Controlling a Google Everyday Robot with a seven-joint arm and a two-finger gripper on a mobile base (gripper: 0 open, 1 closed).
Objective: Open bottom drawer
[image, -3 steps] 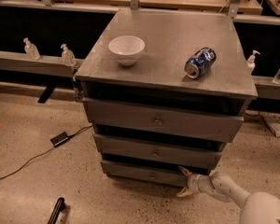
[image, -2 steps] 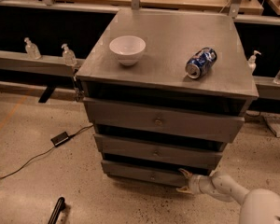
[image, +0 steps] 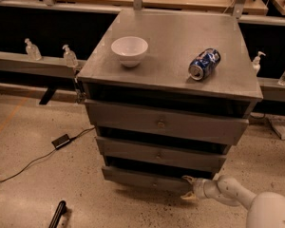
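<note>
The grey cabinet (image: 171, 37) has three drawers. The bottom drawer (image: 142, 178) is the lowest flat grey front, with a small round knob (image: 155, 185) at its middle. It stands out a little further than the middle drawer (image: 156, 155) above it. My gripper (image: 188, 188) is at the right end of the bottom drawer's front, its cream fingertips against the drawer's right edge. The white arm (image: 242, 201) reaches in from the lower right corner.
A white bowl (image: 129, 50) and a blue can (image: 204, 63) lying on its side sit on the cabinet top. A black cable with an adapter (image: 61, 141) lies on the floor at left. Bottles (image: 69, 56) stand on a low rail behind. A black handle (image: 57, 214) shows at the bottom left.
The view has not moved; my gripper stays at the right end of the bottom drawer. The drawer front has come out a little further.
</note>
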